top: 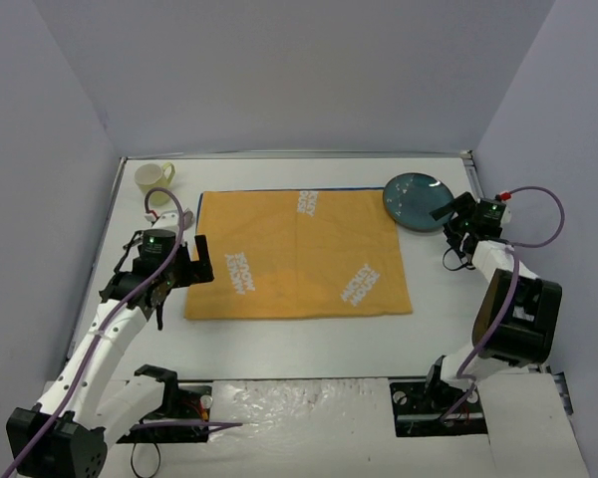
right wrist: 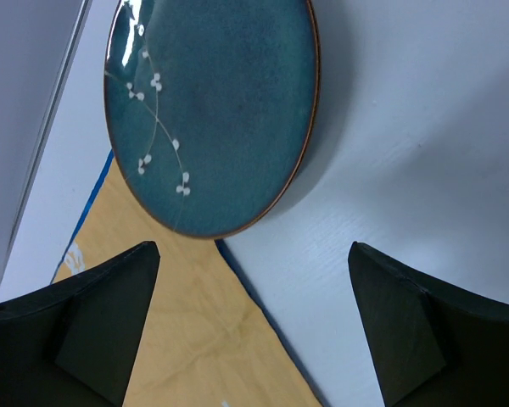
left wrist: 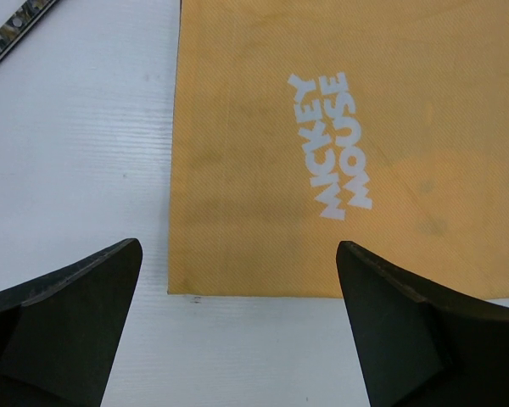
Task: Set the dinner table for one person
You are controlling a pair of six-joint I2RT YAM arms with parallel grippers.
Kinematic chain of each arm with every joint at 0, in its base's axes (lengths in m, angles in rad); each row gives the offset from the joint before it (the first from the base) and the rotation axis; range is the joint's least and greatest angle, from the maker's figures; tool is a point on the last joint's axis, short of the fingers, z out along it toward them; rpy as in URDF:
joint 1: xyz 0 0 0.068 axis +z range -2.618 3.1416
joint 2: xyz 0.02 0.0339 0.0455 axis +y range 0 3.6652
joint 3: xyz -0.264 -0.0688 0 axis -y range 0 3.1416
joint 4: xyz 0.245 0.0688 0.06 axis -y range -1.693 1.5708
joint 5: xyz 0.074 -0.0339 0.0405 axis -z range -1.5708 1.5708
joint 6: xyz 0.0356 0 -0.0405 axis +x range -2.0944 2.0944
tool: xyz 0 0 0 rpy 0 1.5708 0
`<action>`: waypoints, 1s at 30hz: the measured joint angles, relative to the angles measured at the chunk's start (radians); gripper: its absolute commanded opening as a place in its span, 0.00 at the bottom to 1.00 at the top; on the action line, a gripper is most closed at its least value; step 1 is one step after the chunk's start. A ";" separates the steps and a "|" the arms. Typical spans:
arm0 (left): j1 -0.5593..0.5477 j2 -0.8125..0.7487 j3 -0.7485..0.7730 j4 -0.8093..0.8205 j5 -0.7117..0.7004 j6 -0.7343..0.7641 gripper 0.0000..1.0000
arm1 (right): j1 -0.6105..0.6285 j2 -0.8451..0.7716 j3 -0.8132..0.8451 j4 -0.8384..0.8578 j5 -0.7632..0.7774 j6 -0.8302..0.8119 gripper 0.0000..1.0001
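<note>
Your two arms rise from the near edge of the flat white dinner table (top: 299, 339), which fills the whole floor of the scene. An orange-yellow cloth placemat (top: 299, 254) lies flat in its middle.

Your left gripper (top: 184, 284) hangs over the placemat's near left corner, wrist bent down, jaws spread wide with nothing between them. The left wrist view shows that corner and the white "MICKEY MOUSE" lettering (left wrist: 335, 144) between the fingers (left wrist: 59, 331).

Farther back on the right side, your right gripper (top: 447, 231) reaches toward the far edge, also released and empty. It points at a round blue-green glazed plate (top: 419, 201). The right wrist view shows the plate's white blossom twig and its rim lying over the placemat's far right corner.

A pale yellow mug (top: 154, 177) stands upright near the far left corner, close behind your left arm.
</note>
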 measured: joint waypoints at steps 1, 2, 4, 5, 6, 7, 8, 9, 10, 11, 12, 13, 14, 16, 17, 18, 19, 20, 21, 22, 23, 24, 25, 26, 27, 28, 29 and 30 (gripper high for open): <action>0.003 0.000 0.000 0.008 0.004 0.005 0.97 | -0.006 0.035 0.000 0.036 -0.010 0.009 0.90; 0.007 0.000 0.000 0.014 0.007 0.009 0.97 | -0.010 0.070 -0.001 0.073 -0.021 0.020 0.90; 0.010 0.000 0.000 0.023 0.010 0.015 0.97 | -0.015 0.133 -0.008 0.137 -0.038 0.041 0.89; 0.011 -0.001 0.000 0.027 0.011 0.018 0.97 | -0.017 0.161 -0.013 0.166 -0.046 0.051 0.89; 0.014 -0.001 0.000 0.030 0.012 0.020 0.97 | -0.018 0.185 -0.017 0.194 -0.053 0.063 0.88; 0.016 -0.001 0.000 0.033 0.013 0.021 0.97 | -0.018 0.206 -0.022 0.221 -0.060 0.076 0.87; 0.017 -0.001 0.000 0.034 0.015 0.023 0.97 | -0.019 0.225 -0.023 0.255 -0.068 0.090 0.87; 0.019 -0.002 0.000 0.036 0.017 0.024 0.97 | -0.021 0.243 -0.023 0.292 -0.073 0.101 0.86; 0.022 -0.002 0.000 0.037 0.018 0.025 0.97 | -0.023 0.259 -0.022 0.329 -0.077 0.111 0.85; 0.025 -0.002 0.000 0.038 0.018 0.025 0.97 | -0.023 0.273 -0.021 0.359 -0.085 0.121 0.83; 0.028 -0.002 0.000 0.039 0.019 0.026 0.97 | -0.023 0.287 -0.020 0.389 -0.092 0.131 0.82; 0.030 -0.002 0.000 0.040 0.019 0.026 0.97 | -0.023 0.300 -0.019 0.417 -0.099 0.142 0.80; 0.033 -0.002 0.000 0.040 0.018 0.026 0.97 | -0.023 0.314 -0.017 0.441 -0.105 0.155 0.78; 0.037 -0.002 0.000 0.041 0.018 0.026 0.97 | -0.023 0.344 -0.011 0.491 -0.115 0.181 0.75; 0.039 -0.002 0.000 0.042 0.019 0.026 0.97 | -0.023 0.358 -0.008 0.513 -0.118 0.192 0.73; 0.040 -0.002 0.000 0.042 0.019 0.026 0.97 | -0.023 0.370 -0.007 0.534 -0.122 0.204 0.72; 0.041 -0.001 0.000 0.043 0.018 0.026 0.97 | -0.023 0.381 -0.006 0.554 -0.126 0.215 0.70; 0.042 -0.001 0.000 0.043 0.018 0.026 0.97 | -0.023 0.389 -0.005 0.566 -0.126 0.220 0.64; 0.042 -0.001 0.000 0.043 0.018 0.026 0.97 | -0.023 0.395 -0.005 0.578 -0.127 0.228 0.58; 0.043 -0.001 0.000 0.043 0.018 0.026 0.97 | -0.023 0.400 -0.005 0.588 -0.128 0.236 0.52; 0.043 -0.001 0.000 0.043 0.018 0.026 0.97 | -0.024 0.406 -0.005 0.590 -0.125 0.239 0.45; 0.043 0.000 0.000 0.043 0.018 0.026 0.97 | -0.024 0.412 -0.007 0.593 -0.122 0.245 0.38; 0.043 0.000 0.000 0.043 0.018 0.026 0.97 | -0.026 0.420 -0.010 0.599 -0.121 0.255 0.31; 0.043 0.001 0.000 0.043 0.018 0.026 0.97 | -0.029 0.426 -0.016 0.605 -0.119 0.266 0.27; 0.043 0.002 0.000 0.043 0.018 0.026 0.97 | -0.030 0.430 -0.021 0.611 -0.118 0.273 0.24; 0.043 0.003 0.000 0.043 0.019 0.026 0.97 | -0.031 0.434 -0.027 0.617 -0.117 0.278 0.20; 0.043 0.004 0.000 0.043 0.019 0.026 0.97 | -0.035 0.436 -0.030 0.619 -0.117 0.283 0.15; 0.043 0.005 0.000 0.043 0.019 0.026 0.97 | -0.039 0.438 -0.033 0.620 -0.117 0.288 0.09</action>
